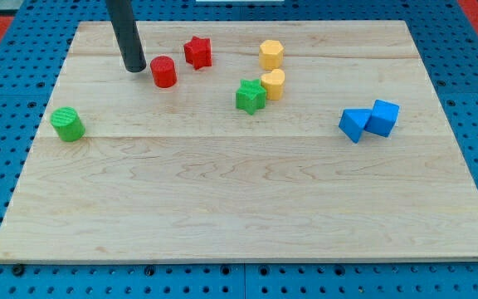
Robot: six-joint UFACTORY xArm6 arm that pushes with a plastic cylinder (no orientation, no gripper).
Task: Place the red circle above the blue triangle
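Camera view: my tip (134,68) (a bare rod, no pincer to open or clench) sits just left of the red circle (163,71), near the top. I'd push steadily rightward, skirting the red star (197,51), toward above the blue triangle (353,124).

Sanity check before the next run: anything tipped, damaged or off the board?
Nothing stands out. All eight blocks sit flat on the board, none broken or hanging over an edge. My tip rests just left of the red circle, far from the blue triangle.
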